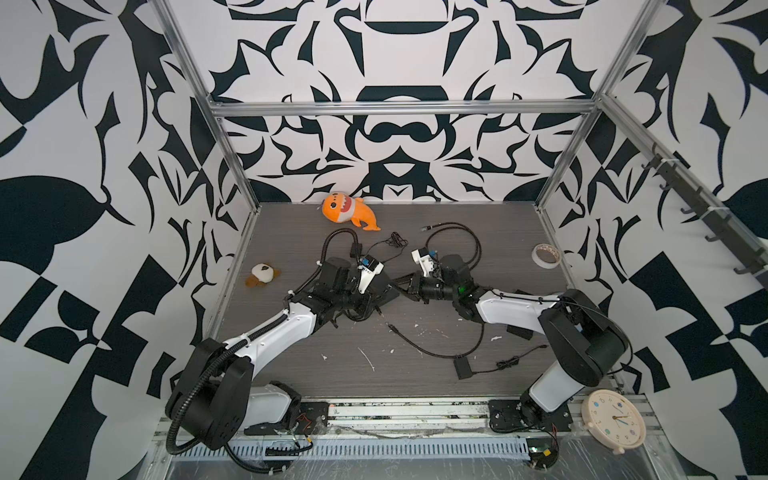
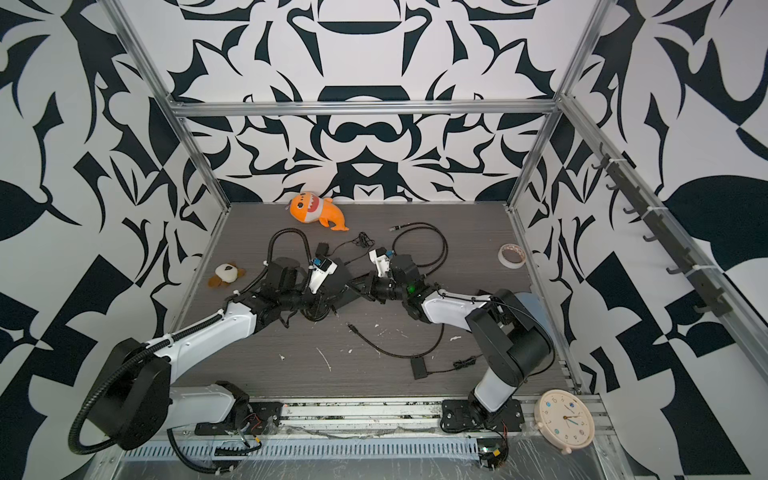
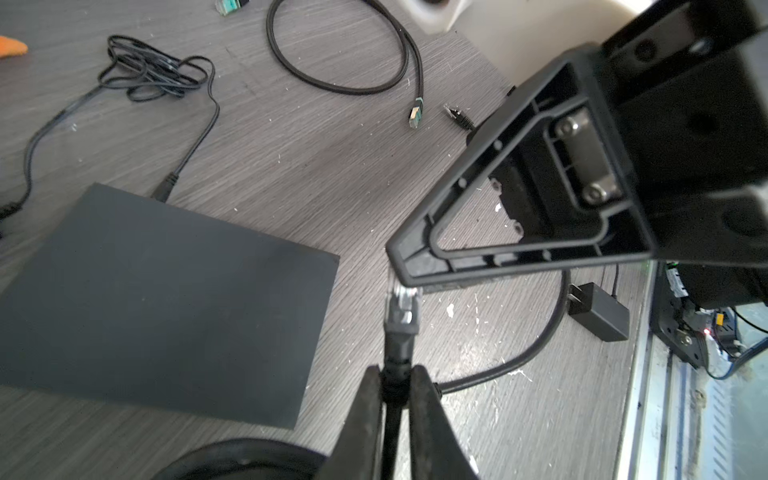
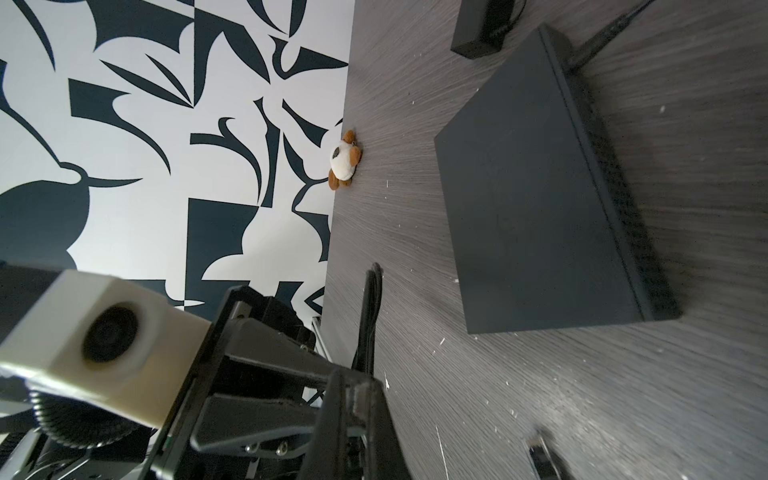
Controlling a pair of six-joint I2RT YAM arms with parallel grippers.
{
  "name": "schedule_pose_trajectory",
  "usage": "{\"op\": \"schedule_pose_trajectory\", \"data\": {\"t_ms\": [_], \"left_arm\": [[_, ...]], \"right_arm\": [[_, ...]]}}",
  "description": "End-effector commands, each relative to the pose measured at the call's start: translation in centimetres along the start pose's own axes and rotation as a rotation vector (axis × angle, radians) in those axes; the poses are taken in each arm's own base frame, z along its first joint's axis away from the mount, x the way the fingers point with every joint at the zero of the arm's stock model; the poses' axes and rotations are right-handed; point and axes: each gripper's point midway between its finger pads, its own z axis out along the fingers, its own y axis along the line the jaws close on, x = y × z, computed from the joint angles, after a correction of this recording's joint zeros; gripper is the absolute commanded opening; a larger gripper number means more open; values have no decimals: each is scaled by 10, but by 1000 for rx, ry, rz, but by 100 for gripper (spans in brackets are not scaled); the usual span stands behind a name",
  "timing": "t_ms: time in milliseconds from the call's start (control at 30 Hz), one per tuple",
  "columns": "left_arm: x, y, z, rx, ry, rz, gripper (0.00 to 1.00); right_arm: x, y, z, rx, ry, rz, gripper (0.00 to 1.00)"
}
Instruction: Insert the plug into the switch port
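Note:
The switch is a flat dark grey box lying on the table, partly hidden under the arms in both top views. The plug is a clear connector on a black cable. My left gripper is closing on that cable just behind the plug. The plug's tip reaches the tip of my right gripper's fingers. In the right wrist view the right gripper is shut, with a pale sliver of the plug between its fingertips. Both grippers meet beside the switch's near right side. The ports are hidden.
The switch's power cord leaves its far edge. A second cable with a green plug and a black adapter lie nearby. An orange plush, a small brown plush, a tape roll and a clock sit around the edges.

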Motion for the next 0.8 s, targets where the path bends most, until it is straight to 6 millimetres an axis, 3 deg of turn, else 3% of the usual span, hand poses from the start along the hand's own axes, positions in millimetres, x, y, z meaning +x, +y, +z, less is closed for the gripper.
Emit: {"op": "schedule_pose_trajectory", "data": {"t_ms": [0, 233, 400, 767], "left_arm": [[-3, -3, -4, 21, -27, -3, 13], [-9, -5, -3, 34, -37, -1, 5], [-13, -3, -1, 33, -39, -6, 17], [-14, -3, 1, 38, -50, -15, 15]], "right_arm": [[-9, 26, -4, -82, -25, -46, 0], [-10, 24, -2, -80, -24, -40, 0], [-9, 27, -3, -87, -22, -44, 0], [-6, 30, -2, -91, -12, -51, 0]]}}
